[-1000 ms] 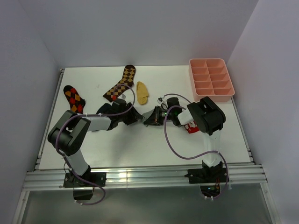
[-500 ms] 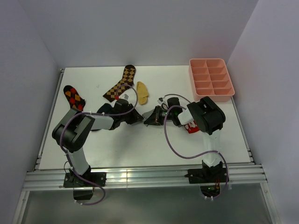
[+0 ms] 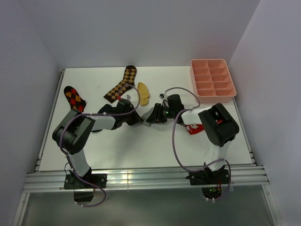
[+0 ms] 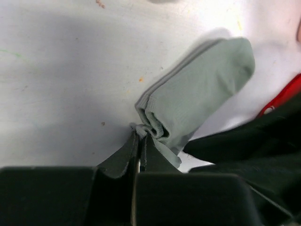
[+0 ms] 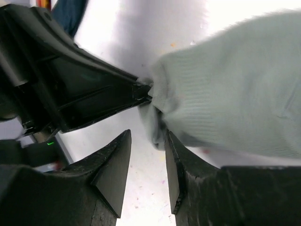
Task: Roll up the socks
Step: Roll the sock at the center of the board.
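Observation:
The grey sock [image 4: 202, 89] lies folded on the white table, between the two grippers in the top view [image 3: 149, 114]. My left gripper [image 4: 140, 136] is shut on the bunched cuff end of it. From the opposite side my right gripper [image 5: 146, 136] stands open, and the sock's [image 5: 235, 103] cuff brushes the tip of its right finger [image 5: 170, 155]. The left gripper's black fingers [image 5: 94, 89] come in from the upper left in that view. The mustard yellow sock [image 3: 143, 93] lies flat behind the grippers. A dark navy strip [image 5: 70, 14] shows at the top edge; what it is I cannot tell.
Two long argyle socks lie at the back left, one brown and yellow [image 3: 121, 84], one dark with red and orange [image 3: 74, 99]. A red sock [image 3: 193, 128] lies under my right arm. A pink compartment tray [image 3: 212, 80] stands at the back right.
My left gripper has shut on the grey sock's cuff. My right gripper has opened and let the sock go, and the right arm's elbow has swung to the right.

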Controlling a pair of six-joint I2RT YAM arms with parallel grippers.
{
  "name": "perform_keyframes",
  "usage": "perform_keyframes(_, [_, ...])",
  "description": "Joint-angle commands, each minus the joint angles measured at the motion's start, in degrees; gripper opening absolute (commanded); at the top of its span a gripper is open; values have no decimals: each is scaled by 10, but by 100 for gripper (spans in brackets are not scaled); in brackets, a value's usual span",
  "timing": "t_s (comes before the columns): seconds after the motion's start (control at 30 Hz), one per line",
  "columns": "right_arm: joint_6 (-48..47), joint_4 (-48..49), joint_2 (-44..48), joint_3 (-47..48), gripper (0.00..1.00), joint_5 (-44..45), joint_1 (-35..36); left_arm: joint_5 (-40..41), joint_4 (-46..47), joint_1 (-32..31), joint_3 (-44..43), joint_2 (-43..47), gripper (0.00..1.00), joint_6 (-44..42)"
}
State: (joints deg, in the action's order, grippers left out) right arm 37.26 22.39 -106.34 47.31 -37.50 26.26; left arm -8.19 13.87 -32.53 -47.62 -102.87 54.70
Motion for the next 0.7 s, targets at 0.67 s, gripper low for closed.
perform_keyframes(0.67, [-366, -5, 109, -29, 43, 400, 216, 30, -135, -13, -63, 24, 0, -51])
